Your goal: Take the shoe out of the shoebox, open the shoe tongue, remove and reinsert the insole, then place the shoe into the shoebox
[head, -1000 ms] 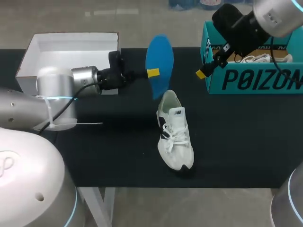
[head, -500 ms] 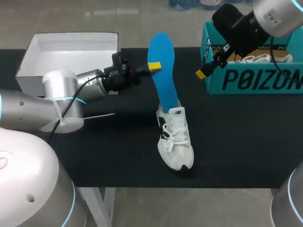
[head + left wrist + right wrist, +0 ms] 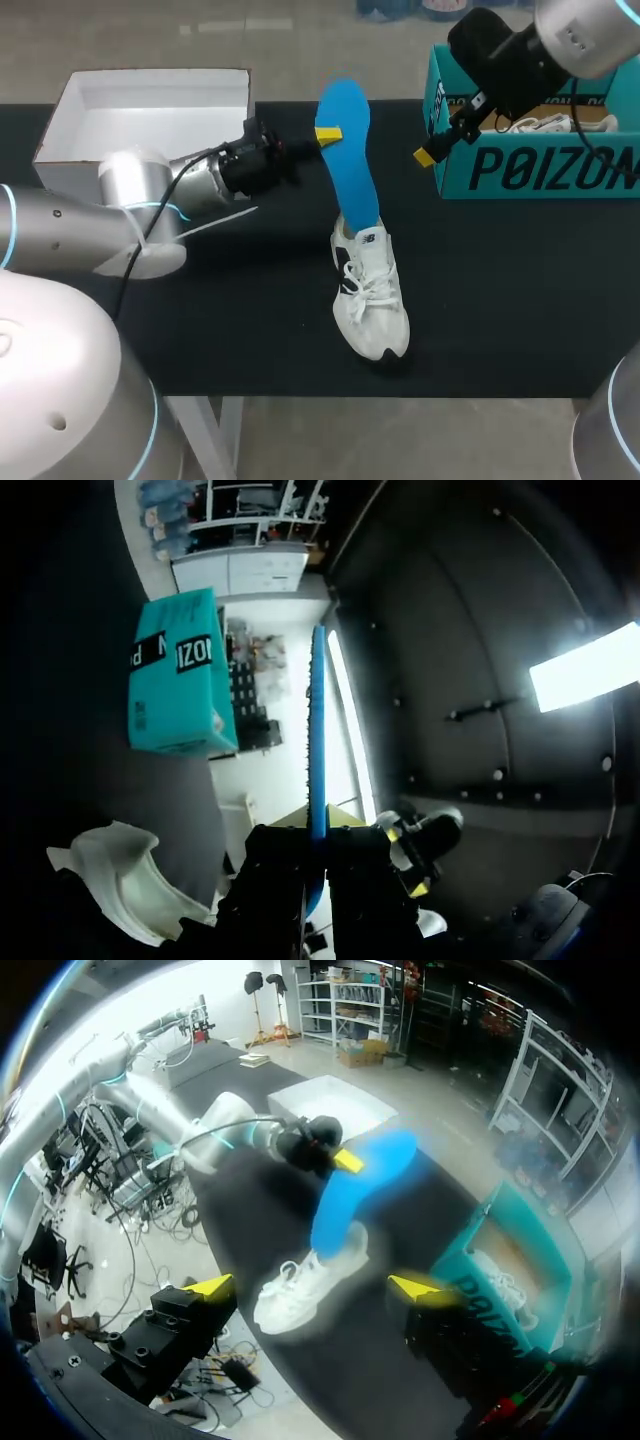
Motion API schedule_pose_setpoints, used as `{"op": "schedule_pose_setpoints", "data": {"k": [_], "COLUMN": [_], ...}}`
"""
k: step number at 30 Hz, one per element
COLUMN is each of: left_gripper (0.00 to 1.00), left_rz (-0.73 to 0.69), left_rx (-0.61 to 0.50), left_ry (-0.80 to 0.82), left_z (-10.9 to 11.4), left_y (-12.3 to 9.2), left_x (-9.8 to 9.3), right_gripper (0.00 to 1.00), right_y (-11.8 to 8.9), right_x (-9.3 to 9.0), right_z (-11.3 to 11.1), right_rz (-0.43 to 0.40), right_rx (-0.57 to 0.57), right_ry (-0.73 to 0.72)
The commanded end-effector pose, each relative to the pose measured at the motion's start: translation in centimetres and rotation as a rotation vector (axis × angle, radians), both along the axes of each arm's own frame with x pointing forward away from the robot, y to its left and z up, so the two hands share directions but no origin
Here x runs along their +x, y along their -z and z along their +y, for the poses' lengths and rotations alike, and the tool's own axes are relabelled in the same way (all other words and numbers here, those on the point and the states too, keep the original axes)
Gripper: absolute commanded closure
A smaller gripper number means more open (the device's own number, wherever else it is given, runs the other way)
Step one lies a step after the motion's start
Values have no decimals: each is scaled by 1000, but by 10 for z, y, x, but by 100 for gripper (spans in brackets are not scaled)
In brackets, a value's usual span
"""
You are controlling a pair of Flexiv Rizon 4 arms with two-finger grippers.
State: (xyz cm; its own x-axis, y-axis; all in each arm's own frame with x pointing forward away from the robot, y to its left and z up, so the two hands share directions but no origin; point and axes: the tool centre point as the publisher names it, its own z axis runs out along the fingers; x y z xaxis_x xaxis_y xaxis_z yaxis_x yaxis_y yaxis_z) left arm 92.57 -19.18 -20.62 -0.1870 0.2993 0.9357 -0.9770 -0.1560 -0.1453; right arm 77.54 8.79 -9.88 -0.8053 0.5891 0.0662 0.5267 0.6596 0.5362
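LEFT gripper (image 3: 326,135): clamped on blue insole (image 3: 352,165), one finger on each face | INSOLE: steeply tilted, lower end inside heel opening of white shoe (image 3: 372,295) | SHOE: on black bench (image 3: 500,300), mid-surface, outside teal shoebox (image 3: 520,170) | RIGHT gripper (image 3: 312,1288): fingers spread wide, holding nothing, raised beside shoebox

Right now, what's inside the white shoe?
The lower end of the blue insole pokes into the white shoe at its heel opening; the left fingers pinch the insole's upper part. How far in it goes, and anything else inside, is hidden by the shoe's sides.
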Motion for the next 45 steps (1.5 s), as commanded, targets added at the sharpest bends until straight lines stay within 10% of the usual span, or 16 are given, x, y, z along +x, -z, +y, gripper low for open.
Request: {"op": "schedule_pose_setpoints", "data": {"k": [1, 45], "left_gripper": [100, 100], "left_rz": [23, 97], "left_rx": [80, 207], "left_ry": [-18, 19], "left_z": [13, 7], "left_y": [-23, -10], "left_x": [2, -4], "right_gripper": [0, 0], "right_y": [1, 1], "right_x": [1, 1], "right_z": [2, 2], "right_rz": [1, 1], "right_rx": [-2, -2], "right_ry": [2, 2]}}
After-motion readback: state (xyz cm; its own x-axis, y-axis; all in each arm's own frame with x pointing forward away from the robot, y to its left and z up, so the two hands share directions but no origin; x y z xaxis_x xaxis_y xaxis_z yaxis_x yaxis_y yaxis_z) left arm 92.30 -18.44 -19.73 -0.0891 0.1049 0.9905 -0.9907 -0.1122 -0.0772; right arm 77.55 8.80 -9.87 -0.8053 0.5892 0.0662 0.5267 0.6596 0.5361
